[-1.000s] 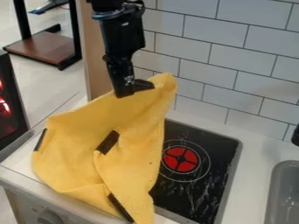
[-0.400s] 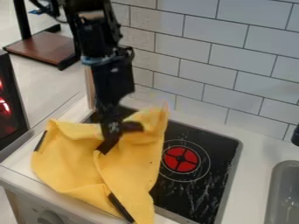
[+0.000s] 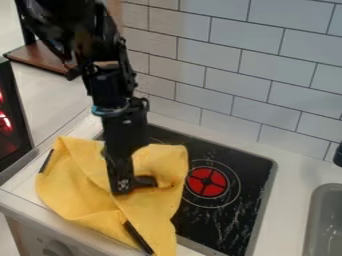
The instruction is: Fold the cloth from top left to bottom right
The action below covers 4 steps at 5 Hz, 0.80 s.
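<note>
My gripper (image 3: 136, 186) is lower in the view than in the earliest frame, down from beside the tiled wall (image 3: 254, 65), and the cloth (image 3: 80, 185) has changed with it. Its upper part, which stood in a tall peak against the tiles, has sunk into a low, rounded fold just above and to the right of my fingers. The middle strip that I could see on the cloth then is now hidden, while more of the hob (image 3: 220, 220) shows beyond the fold. Below me and out to my left the cloth lies much as it did, with its left strip (image 3: 46, 161) and its lower strip (image 3: 138, 237) in the same places. I have my two fingers closed on the cloth, a gathered bit of it caught between them. They are pressed in near the middle of it, so the cloth is on every side of me: a broad spread to the left, a long stretch below, the bulging fold above and to the right. From me, its long axis slants from the corner at upper left to the narrow end at lower right, and that end points toward the near side of the counter (image 3: 294, 175). Below and left of me its edge hangs over the counter's front. To my right are the hob's red burner (image 3: 207, 182) and, well apart, the sink (image 3: 327, 220).
</note>
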Motion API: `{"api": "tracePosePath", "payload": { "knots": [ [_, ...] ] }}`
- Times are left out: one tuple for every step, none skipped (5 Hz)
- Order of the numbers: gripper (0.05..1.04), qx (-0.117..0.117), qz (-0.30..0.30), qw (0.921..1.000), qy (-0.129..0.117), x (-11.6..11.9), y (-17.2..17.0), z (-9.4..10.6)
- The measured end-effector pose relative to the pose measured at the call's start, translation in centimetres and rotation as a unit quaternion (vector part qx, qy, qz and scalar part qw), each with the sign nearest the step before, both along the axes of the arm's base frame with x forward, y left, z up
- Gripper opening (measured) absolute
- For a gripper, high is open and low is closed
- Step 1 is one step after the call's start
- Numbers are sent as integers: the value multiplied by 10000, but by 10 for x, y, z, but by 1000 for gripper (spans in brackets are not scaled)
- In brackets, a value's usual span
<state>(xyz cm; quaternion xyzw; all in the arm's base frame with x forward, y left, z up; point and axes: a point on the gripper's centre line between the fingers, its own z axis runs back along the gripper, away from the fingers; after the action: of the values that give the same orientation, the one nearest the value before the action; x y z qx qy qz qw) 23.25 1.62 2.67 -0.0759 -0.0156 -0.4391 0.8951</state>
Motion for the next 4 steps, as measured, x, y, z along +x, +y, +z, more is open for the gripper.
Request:
{"api": "tracePosePath", "payload": {
  "knots": [
    [71,252,28,9996,-76,0,6,-8],
    [226,289,-71,9995,-44,-2,1,-10],
    [483,219,-80,9997,9,-7,-2,-12],
    [787,165,-161,9997,121,-12,-3,-12]
  ]
}}
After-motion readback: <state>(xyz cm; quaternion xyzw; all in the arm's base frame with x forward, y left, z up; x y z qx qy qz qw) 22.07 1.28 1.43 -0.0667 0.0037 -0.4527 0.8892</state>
